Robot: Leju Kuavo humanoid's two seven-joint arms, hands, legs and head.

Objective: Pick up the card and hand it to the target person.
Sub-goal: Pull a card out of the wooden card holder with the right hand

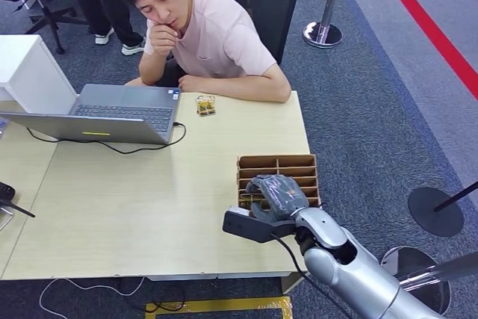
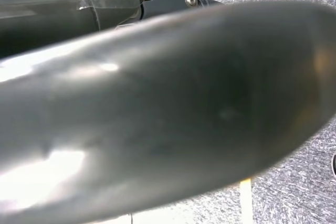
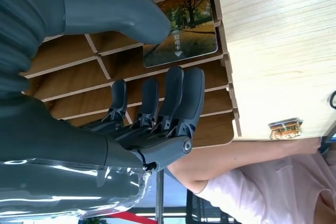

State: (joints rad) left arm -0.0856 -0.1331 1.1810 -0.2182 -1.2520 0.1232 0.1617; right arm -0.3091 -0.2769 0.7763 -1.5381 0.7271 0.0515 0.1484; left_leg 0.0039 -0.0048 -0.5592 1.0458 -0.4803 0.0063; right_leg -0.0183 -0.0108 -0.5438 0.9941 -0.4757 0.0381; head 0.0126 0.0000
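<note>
Right hand (image 1: 277, 198) hovers over the near end of the cardboard organizer (image 1: 278, 163), which sits on the wooden table (image 1: 146, 207) close to its right edge and not far from the near edge. In the right wrist view the hand (image 3: 158, 114) grasps nothing: its dark fingers (image 3: 186, 103) are held straight and side by side, the thumb (image 3: 115, 11) stretched apart from them, with an open gap between. The card (image 3: 182, 27), printed with autumn trees, stands tilted in one of the organizer's slots, at the end of the slot next to the outer wall. The thumb tip overlaps the card's edge in the picture; whether it touches cannot be told. The fingers lie across the neighbouring dividers, just beside the card.

A person (image 1: 214, 35) in a pale pink shirt sits at the far side of the table, forearm resting along the far edge, well apart from the organizer. A bare stretch of tabletop lies between the organizer and that forearm. A small yellow item (image 1: 205, 105) lies near the far edge, beside an open laptop (image 1: 113, 113) whose black cable (image 1: 113, 146) loops over the tabletop to the left.

Left hand: the left wrist picture is a blurred dark surface, and its state cannot be told.
</note>
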